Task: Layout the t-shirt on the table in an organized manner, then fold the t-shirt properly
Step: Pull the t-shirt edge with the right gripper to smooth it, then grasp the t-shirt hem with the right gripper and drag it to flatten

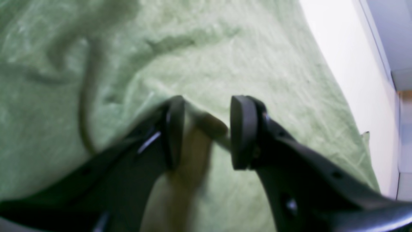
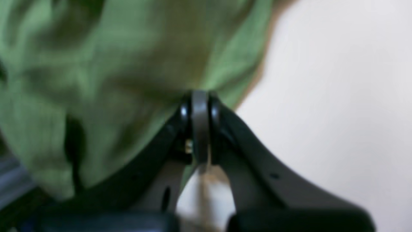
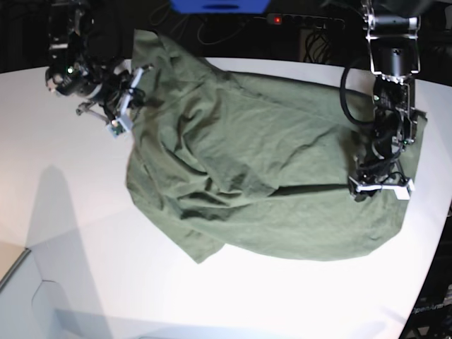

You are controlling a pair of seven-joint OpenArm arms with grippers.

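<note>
White table (image 3: 85, 233): t-shirt (image 3: 268, 176) fold pinched in right gripper (image 2: 200, 96); ridge between parted left gripper (image 1: 206, 129) jaws.

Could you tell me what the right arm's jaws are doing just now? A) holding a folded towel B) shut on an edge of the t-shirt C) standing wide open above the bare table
B: the right gripper has its jaws pressed together on the t-shirt edge.
</note>
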